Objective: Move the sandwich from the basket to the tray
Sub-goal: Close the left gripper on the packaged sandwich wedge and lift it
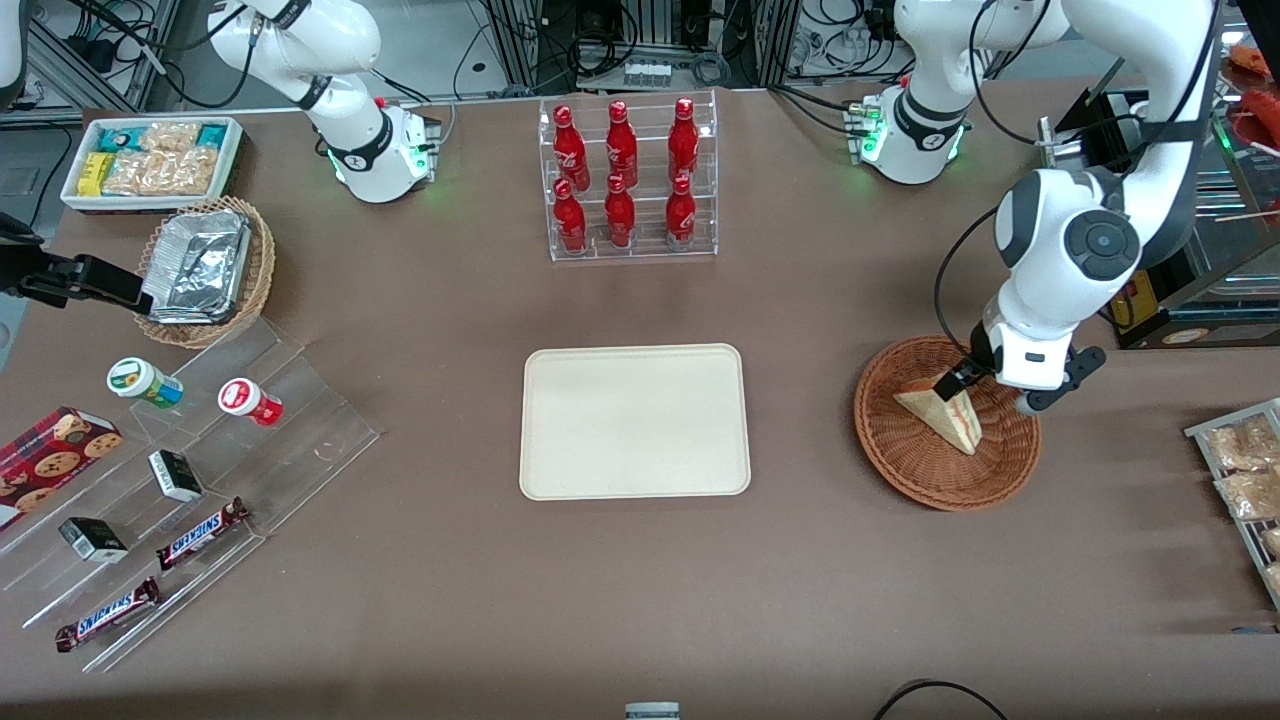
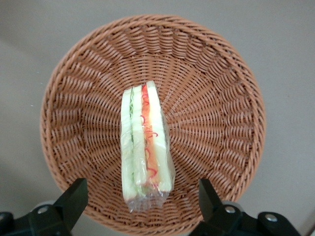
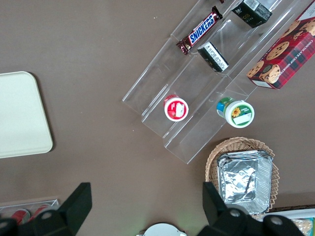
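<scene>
Gripper: left arm's black two-finger gripper [image 2: 142,204], fingers spread apart, one on each side of the wrapped wedge, grasping nothing; it hangs low over the wicker bowl.
Sandwich: small triangular clear-wrapped sandwich [image 1: 943,412] of pale bread, red, white and green layers on its cut edge, lying in the bowl's middle.
Basket: round reddish-brown woven wicker basket [image 1: 925,480], toward the working arm's end of the table.
Tray: flat cream rectangular tray [image 1: 634,421] with rounded corners, at mid-table, well apart from the basket.
Legible writing: "SNICKERS" on two brown candy bars [image 1: 201,533] on a clear stepped stand, toward the parked arm's end.
</scene>
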Controlling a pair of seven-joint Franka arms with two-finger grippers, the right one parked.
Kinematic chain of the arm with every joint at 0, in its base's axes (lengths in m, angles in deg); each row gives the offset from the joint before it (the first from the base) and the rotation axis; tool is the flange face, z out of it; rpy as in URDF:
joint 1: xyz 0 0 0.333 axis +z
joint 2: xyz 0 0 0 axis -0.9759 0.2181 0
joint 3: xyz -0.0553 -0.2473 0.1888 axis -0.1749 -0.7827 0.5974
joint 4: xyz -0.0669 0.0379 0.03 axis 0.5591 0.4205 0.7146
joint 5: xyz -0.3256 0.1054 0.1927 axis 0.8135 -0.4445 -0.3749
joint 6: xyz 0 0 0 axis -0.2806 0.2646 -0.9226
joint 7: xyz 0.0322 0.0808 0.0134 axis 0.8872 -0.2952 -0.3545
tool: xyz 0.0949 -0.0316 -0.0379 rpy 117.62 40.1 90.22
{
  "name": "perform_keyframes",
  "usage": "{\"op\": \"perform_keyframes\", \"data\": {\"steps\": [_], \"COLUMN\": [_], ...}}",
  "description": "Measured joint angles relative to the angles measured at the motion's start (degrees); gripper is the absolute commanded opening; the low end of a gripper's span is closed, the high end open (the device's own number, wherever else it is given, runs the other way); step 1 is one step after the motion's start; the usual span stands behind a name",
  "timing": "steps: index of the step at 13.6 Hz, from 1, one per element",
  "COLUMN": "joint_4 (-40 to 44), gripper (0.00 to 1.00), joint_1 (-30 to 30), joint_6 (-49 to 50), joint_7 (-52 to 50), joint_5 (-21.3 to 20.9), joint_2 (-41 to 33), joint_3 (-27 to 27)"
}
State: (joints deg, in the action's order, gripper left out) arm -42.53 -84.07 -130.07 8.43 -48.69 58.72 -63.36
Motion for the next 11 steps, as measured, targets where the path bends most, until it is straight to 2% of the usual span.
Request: {"op": "perform_keyframes", "data": {"steps": [5, 6, 7, 9, 11], "joint_4": [-1.68, -1.95, -2.15, -2.43, -2.48], "gripper": [0.98, 0.94, 0.85, 0.53, 0.16], "joint_1": [0.0, 0.0, 0.0, 0.0, 0.0], "joint_6": [-6.37, -7.32, -7.83, -8.19, -8.22], "joint_7": [-2.54, -2.66, -2.72, -3.04, -3.6], "joint_5": [0.01, 0.01, 0.01, 0.02, 0.02], "joint_2": [3.56, 4.2, 4.79, 5.66, 6.12], "joint_3": [0.01, 0.02, 0.03, 0.04, 0.04]}}
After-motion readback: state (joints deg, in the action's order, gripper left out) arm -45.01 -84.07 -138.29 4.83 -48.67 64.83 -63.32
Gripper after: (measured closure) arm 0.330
